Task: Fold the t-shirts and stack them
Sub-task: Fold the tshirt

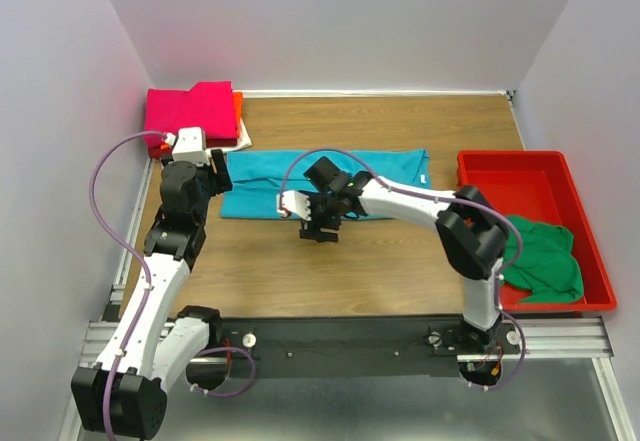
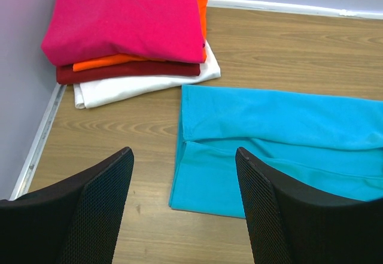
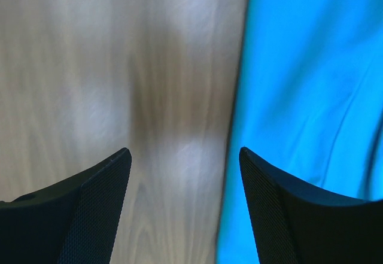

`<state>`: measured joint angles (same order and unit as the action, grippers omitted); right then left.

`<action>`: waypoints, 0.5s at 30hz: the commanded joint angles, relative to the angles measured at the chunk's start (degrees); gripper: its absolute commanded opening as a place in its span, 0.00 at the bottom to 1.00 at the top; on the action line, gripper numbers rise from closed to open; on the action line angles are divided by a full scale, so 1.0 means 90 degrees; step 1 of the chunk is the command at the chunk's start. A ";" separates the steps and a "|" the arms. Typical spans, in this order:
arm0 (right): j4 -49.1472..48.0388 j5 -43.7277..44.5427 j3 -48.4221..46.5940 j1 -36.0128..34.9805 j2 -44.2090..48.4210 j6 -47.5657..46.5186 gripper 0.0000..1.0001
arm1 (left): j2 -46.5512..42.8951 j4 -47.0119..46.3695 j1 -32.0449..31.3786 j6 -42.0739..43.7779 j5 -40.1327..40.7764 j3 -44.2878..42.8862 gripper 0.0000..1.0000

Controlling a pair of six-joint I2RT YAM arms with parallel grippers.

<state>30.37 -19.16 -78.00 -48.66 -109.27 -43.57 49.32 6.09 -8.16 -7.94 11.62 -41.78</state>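
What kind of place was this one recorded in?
Probably a lab test cell: a wooden tabletop boxed in by plain walls, a metal mounting rail along its near edge, a red tray holding a green t-shirt.

A teal t-shirt (image 1: 395, 169) is laid centrally, folded lengthwise. A magenta-topped stack (image 1: 190, 111) is seen at ten o'clock, a crumpled green t-shirt (image 1: 545, 261) at four.

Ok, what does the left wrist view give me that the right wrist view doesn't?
Only left wrist: the folded stack in the corner, magenta t-shirt on top, and the folded end of the teal t-shirt. Only right wrist: a close-up of that shirt's edge between the fingers of the right end effector. Both: teal cloth, wooden table, and an open, empty end effector.
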 commanded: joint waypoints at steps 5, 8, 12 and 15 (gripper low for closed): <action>-0.0376 0.1942 -0.1538 -0.0579 -0.1430 0.0798 0.78 | -0.0470 -0.0100 -0.0011 0.0023 0.0447 -0.0065 0.77; -0.0367 0.2283 -0.1822 -0.0599 -0.1695 0.0876 0.76 | -0.0470 -0.0100 -0.0011 0.0033 0.0428 -0.0075 0.77; -0.0367 0.2392 -0.1871 -0.0608 -0.1872 0.0876 0.67 | -0.0451 -0.0120 -0.0011 0.0033 0.0389 -0.0075 0.77; -0.0367 0.2499 -0.1851 -0.0608 -0.1989 0.0896 0.58 | -0.0451 -0.0129 -0.0011 0.0033 0.0350 -0.0084 0.77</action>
<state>26.89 -0.45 -93.76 -54.00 -124.16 -36.45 45.56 5.93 -8.16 -7.94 13.72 -41.78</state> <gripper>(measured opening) 0.601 0.767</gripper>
